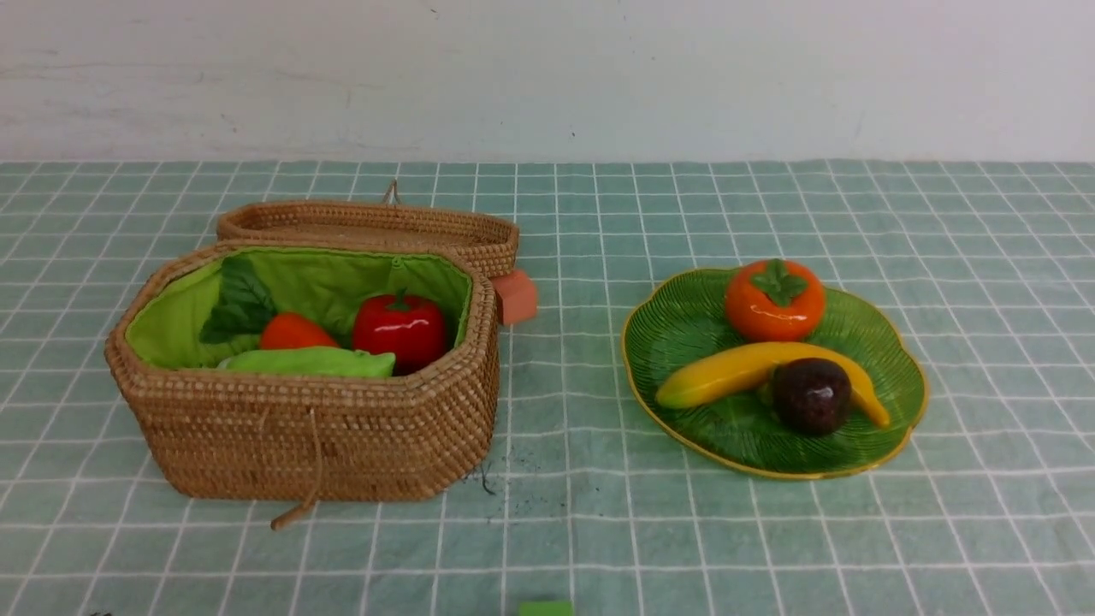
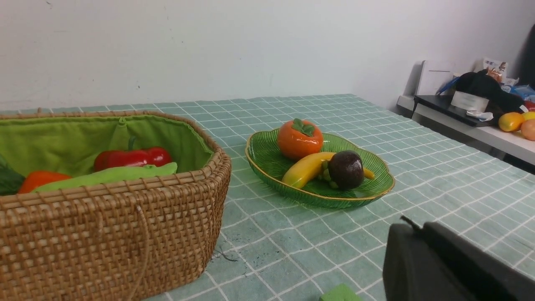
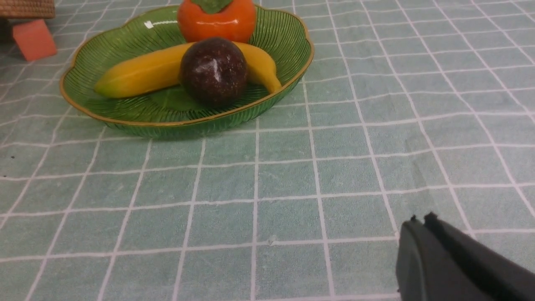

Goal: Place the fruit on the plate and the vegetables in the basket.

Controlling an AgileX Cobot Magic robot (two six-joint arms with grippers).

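Fruit (image 1: 774, 351) laid on plate (image 1: 676, 329); vegetables (image 1: 342, 342) held in basket (image 1: 299, 428). Left gripper (image 2: 411, 228) and right gripper (image 3: 420, 223) fingers pressed together, nothing gripped.

Green checked tablecloth (image 1: 599, 479) covered the table, white wall (image 1: 547, 77) behind. Small salmon-pink block (image 1: 516, 296) sat on the cloth. Side shelf (image 2: 480, 129) held clutter and round yellow-orange items (image 2: 510, 121).
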